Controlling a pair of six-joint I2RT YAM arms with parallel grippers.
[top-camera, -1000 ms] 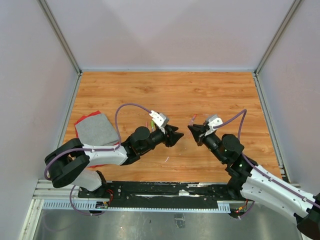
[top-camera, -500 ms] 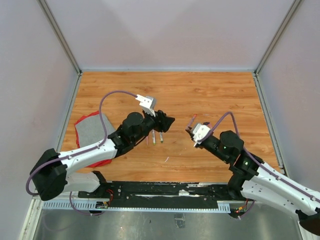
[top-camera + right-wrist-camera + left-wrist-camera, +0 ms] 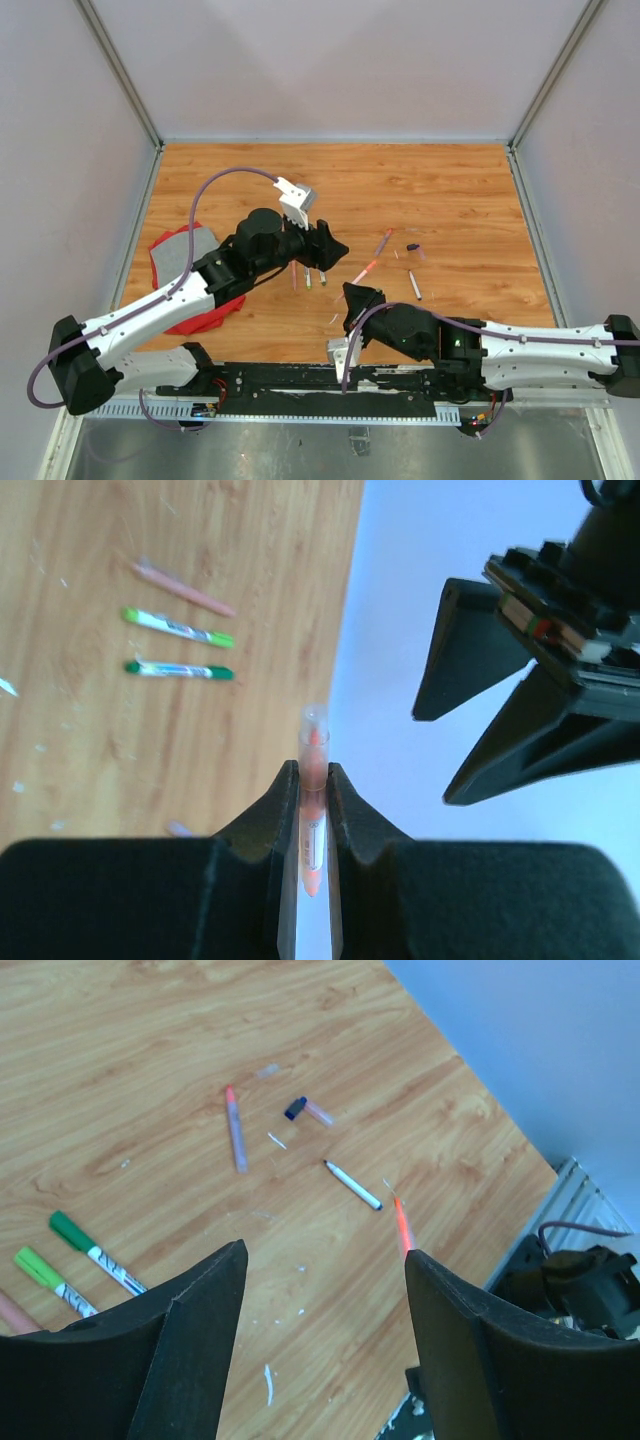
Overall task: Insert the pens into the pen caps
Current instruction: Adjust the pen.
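The orange pen (image 3: 315,742) is off the table (image 3: 450,190), pinched between the fingers of the right hand (image 3: 313,770), which are pressed together on its barrel. Its long axis runs crosswise to that hand, and the free end stands well clear of the fingertips. From above, it slants away from the arm bases and toward the robot's right. That free end looks pale and translucent. We cannot tell whether it is the nib, a bare barrel end or a clear cap already on.

The left hand (image 3: 325,1260) is spread wide with nothing between its fingers. It hovers above the table, to the left of the pen's free end and slightly beyond it, near but apart. The pen's axis passes to the right of this hand and does not point into its gap.

Close by the left hand lie the green pen (image 3: 95,1250), the light green pen (image 3: 45,1280) and the pink pen (image 3: 185,588), side by side. Farther to the right lie a purple pen (image 3: 235,1130) with a pink end, a grey-white pen (image 3: 352,1185) and a dark cap (image 3: 296,1108) with a small pinkish piece (image 3: 320,1113) just beside it.

We judge that the coming move turns on lining a cap up with the held pen's axis. The left hand is the free one for fetching it. We cannot pick out an orange cap anywhere.
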